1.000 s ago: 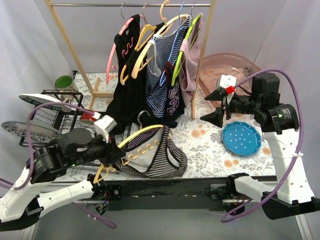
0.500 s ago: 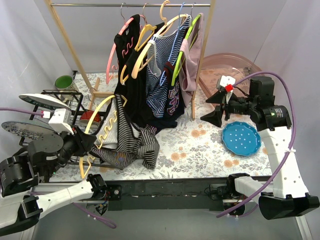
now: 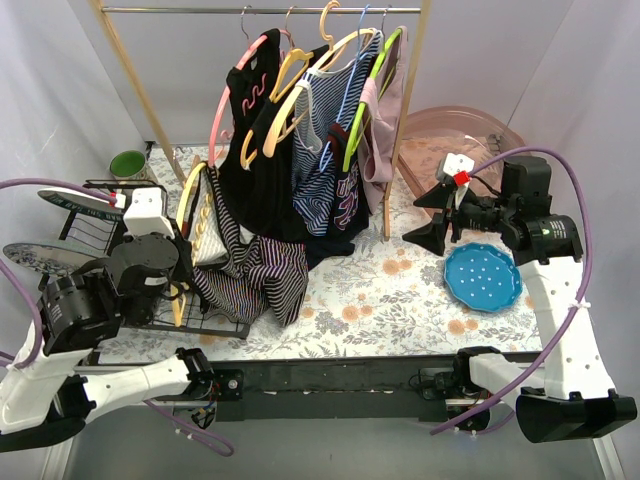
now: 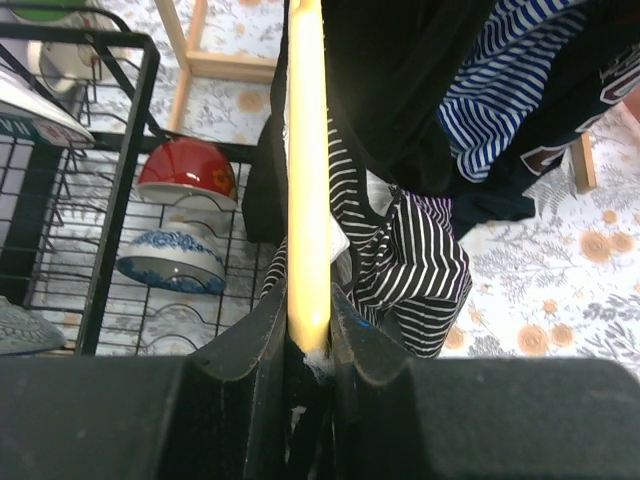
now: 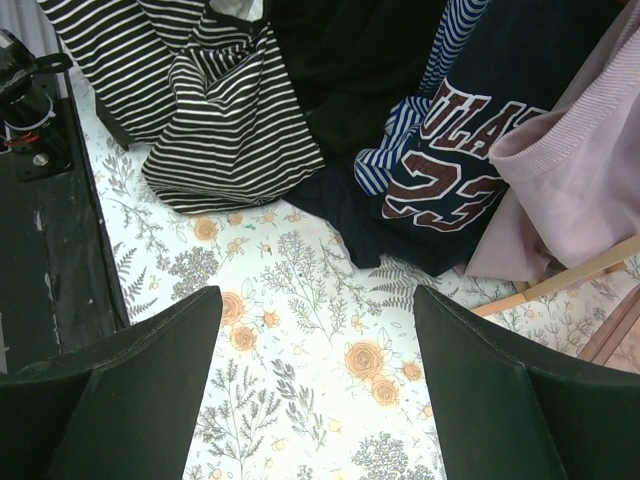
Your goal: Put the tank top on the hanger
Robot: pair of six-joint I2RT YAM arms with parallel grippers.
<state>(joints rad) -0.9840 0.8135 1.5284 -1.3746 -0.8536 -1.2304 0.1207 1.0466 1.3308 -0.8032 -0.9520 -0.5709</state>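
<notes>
The pale-yellow hanger (image 3: 188, 205) stands nearly upright at the left, beside the dish rack. My left gripper (image 3: 178, 285) is shut on its lower end. In the left wrist view the hanger (image 4: 306, 170) runs straight up from between the jaws of my left gripper (image 4: 308, 305). The striped tank top (image 3: 255, 270) hangs from it, bunched and drooping toward the table; it also shows in the left wrist view (image 4: 415, 265) and the right wrist view (image 5: 225, 115). My right gripper (image 3: 418, 218) hovers open at the right, and nothing lies between the fingers of this gripper (image 5: 318, 370) above the floral cloth.
A wooden clothes rack (image 3: 135, 95) at the back carries several hangers with a black garment, a blue-and-white striped top (image 3: 325, 190) and a pink one. A wire dish rack (image 3: 100, 215) holds plates and bowls, among them a red bowl (image 4: 188, 172). A blue plate (image 3: 483, 277) lies at right.
My left arm has swung the hanger and tank top from low near the front edge to the left and up, so that it stands upright by the dish rack. The right arm barely moved.
</notes>
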